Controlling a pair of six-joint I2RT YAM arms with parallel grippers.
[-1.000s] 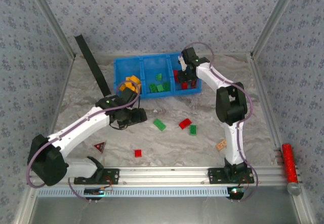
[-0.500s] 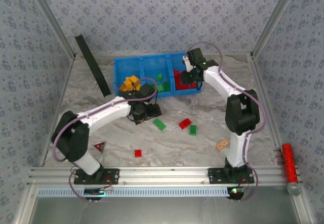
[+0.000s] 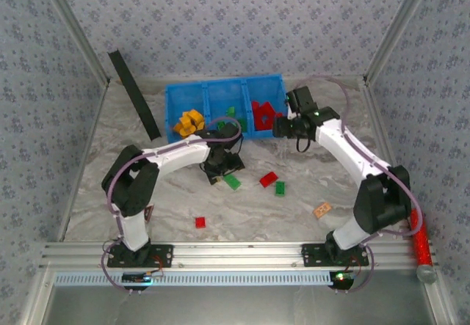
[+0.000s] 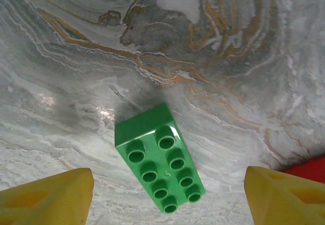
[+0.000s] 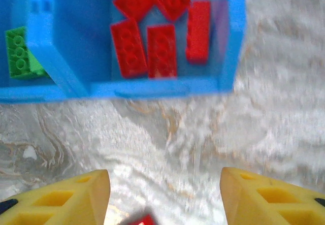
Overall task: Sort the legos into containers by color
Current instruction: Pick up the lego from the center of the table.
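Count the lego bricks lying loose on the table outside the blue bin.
4: a green brick below the left gripper, a red brick and a second green brick right of it, a small red brick near the front. Others may be hidden.

In the left wrist view, the left fingers (image 4: 45,197) are cut off by the bottom edge, and a red brick (image 4: 311,165) is clipped at the right edge. The right wrist view is blurred except for the fingers. There the blue bin (image 5: 233,32) is cropped at the top and left, and a green brick (image 5: 18,52) is partly hidden by the bin's divider. A second red brick (image 5: 141,220) and the right fingers (image 5: 61,199) are cut by the bottom edge. In the top view, the red glittery cylinder (image 3: 421,252) is partly hidden by the right arm (image 3: 382,204).
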